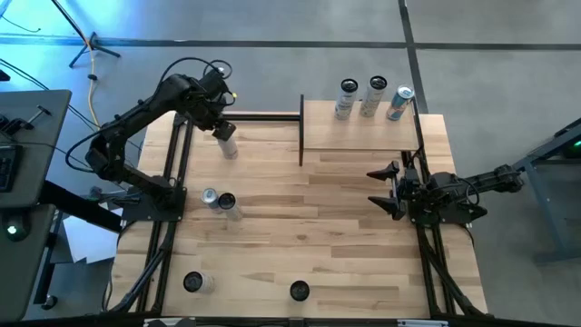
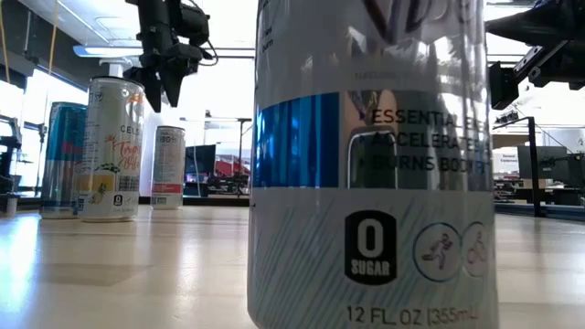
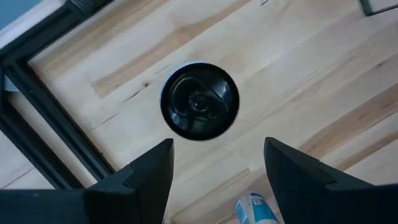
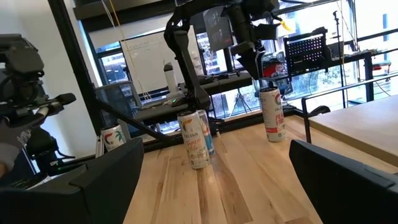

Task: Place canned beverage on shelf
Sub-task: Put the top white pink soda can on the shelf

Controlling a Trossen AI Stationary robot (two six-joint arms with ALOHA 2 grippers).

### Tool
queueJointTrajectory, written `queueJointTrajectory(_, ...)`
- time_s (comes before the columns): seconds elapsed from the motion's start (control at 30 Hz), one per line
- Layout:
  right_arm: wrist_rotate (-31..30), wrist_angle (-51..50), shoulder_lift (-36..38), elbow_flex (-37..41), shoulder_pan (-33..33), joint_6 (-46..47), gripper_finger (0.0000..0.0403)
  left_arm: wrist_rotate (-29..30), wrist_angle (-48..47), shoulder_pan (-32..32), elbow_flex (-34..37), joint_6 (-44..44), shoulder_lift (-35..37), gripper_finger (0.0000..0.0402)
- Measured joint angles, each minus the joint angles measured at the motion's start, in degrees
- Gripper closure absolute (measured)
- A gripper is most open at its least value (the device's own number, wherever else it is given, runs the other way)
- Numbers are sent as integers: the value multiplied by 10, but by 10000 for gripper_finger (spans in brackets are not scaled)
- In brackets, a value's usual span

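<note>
Low view: big can (image 2: 370, 164) right at lens, silver-blue, standing on desk (image 2: 137, 274). Farther back, pair of cans (image 2: 110, 146), then white-and-red can (image 2: 168, 166) under left pincer (image 2: 167, 78), fingers apart, nothing held, hanging just above its lid. Likely light, thin-walled, smooth and slippery; best gripped round mid-body, gently. Shelf (image 1: 363, 138) at far right corner carrying three cans (image 1: 374, 97). Right pincer (image 1: 388, 191) wide apart, empty, waiting near shelf.

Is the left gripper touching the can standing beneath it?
Apart. In the right wrist view the left gripper hangs above the can with a visible gap; the left wrist view shows its fingers spread clear of the can's top.
</note>
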State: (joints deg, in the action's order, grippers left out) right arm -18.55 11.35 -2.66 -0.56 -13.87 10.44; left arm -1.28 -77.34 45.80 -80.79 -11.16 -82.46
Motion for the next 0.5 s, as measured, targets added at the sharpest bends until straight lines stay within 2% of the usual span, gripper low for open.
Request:
queueJointTrajectory(0.3,0,0,0,0,0,0,14,-8,4,0,-6,44,-53,179)
queueJointTrajectory(0.5,-1,0,0,0,0,0,14,24,-9,0,-55,59,-67,179)
